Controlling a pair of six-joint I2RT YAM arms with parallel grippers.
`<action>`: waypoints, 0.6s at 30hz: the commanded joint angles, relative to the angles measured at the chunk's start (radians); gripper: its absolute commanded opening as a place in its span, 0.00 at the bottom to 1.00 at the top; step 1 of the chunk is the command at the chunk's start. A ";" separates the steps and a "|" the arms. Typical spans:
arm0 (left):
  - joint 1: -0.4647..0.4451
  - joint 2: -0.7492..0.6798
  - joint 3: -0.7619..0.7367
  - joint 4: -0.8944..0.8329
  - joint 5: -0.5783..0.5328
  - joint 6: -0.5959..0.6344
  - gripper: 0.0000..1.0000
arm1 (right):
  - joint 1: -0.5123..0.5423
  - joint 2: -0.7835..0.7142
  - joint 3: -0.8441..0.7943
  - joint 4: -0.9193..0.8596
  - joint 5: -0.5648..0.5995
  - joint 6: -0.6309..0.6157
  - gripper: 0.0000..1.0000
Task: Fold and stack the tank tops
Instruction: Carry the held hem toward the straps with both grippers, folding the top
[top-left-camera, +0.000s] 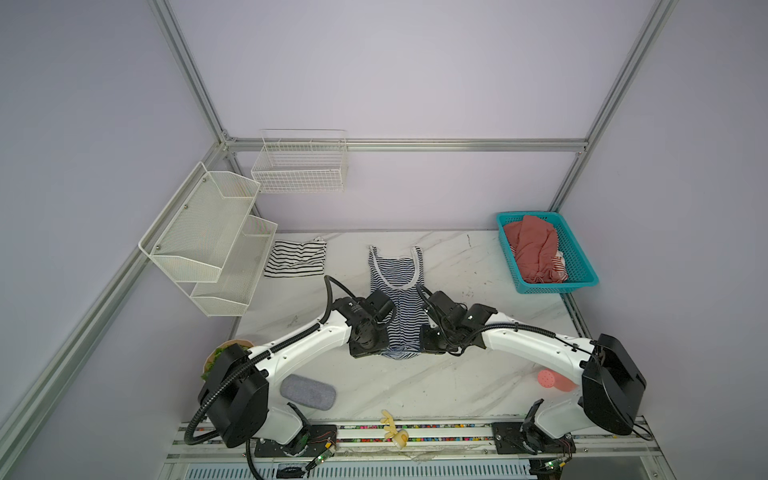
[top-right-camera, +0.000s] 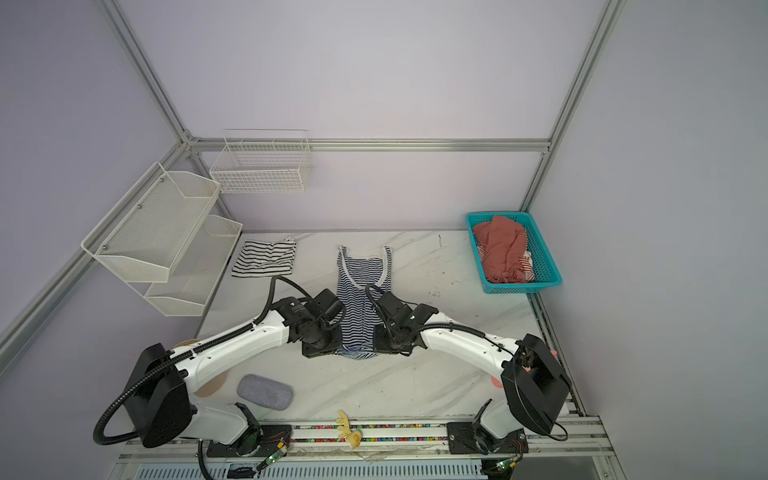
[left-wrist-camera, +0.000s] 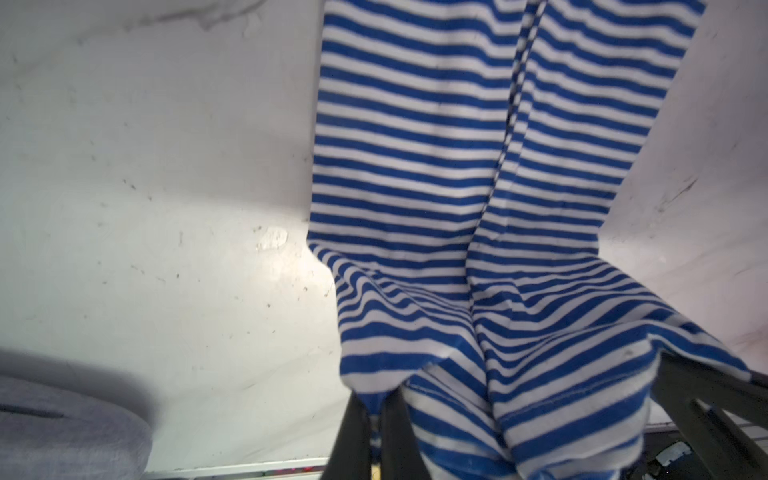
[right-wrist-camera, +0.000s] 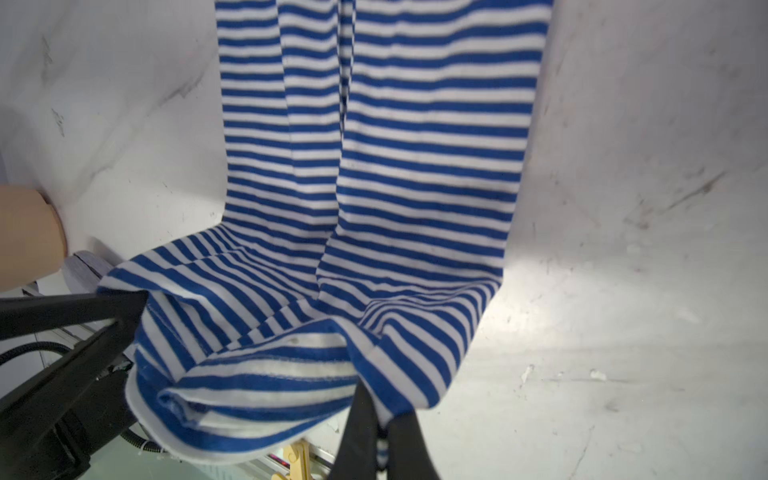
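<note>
Navy-striped tank top lies lengthwise mid-desk, straps toward far edge, side flaps meeting along centre line. Left claw pressed together on left hem corner. Right claw pinches right hem corner. Hem raised off desk, sagging between claws. Black-striped white tank top folded at far left, well apart, near mesh shelf.
</note>
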 joint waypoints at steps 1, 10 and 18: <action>0.034 0.031 0.123 -0.025 -0.031 0.091 0.00 | -0.041 0.039 0.060 -0.020 0.009 -0.090 0.00; 0.127 0.125 0.288 -0.030 -0.009 0.201 0.00 | -0.141 0.184 0.217 -0.034 -0.047 -0.230 0.00; 0.214 0.264 0.460 -0.053 0.038 0.297 0.00 | -0.223 0.300 0.357 -0.058 -0.081 -0.313 0.00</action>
